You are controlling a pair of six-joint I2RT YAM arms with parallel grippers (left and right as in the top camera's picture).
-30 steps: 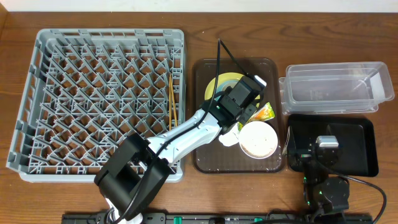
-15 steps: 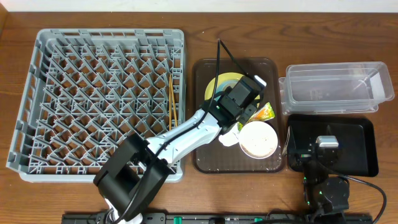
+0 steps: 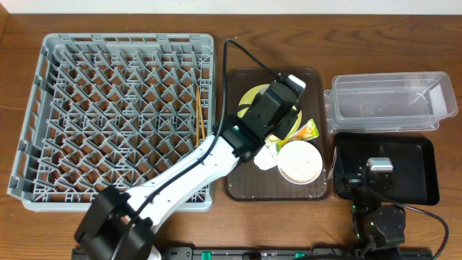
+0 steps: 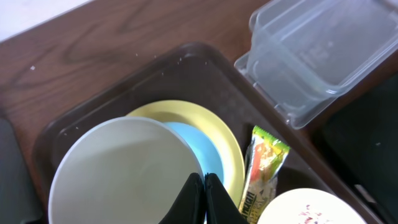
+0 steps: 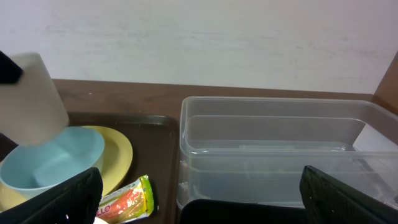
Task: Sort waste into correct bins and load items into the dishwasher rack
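Note:
My left gripper [image 3: 276,115] hangs over the brown tray and is shut on the rim of the small white cup [image 4: 124,168]. In the right wrist view the cup [image 5: 34,96] hangs just above the pale blue bowl [image 5: 56,158], which sits on the yellow plate [image 3: 253,97]. The snack wrapper [image 3: 307,130] lies right of the plate. The white bowl [image 3: 299,160] stands in front of it, with the crumpled napkin [image 3: 266,157] at its left. The chopsticks [image 3: 200,115] lie in the grey rack [image 3: 123,40]. My right gripper [image 3: 379,173] is open and empty over the black bin [image 3: 419,170].
The clear tub [image 3: 386,101] stands behind the black bin, right of the brown tray [image 3: 242,184]. The rack fills the left half of the table. In the left wrist view the wrapper [image 4: 261,168] lies between the plate [image 4: 227,140] and the tub [image 4: 317,50].
My left arm has swung back and up over the plate with the white cup in its jaws. The right arm has not moved.

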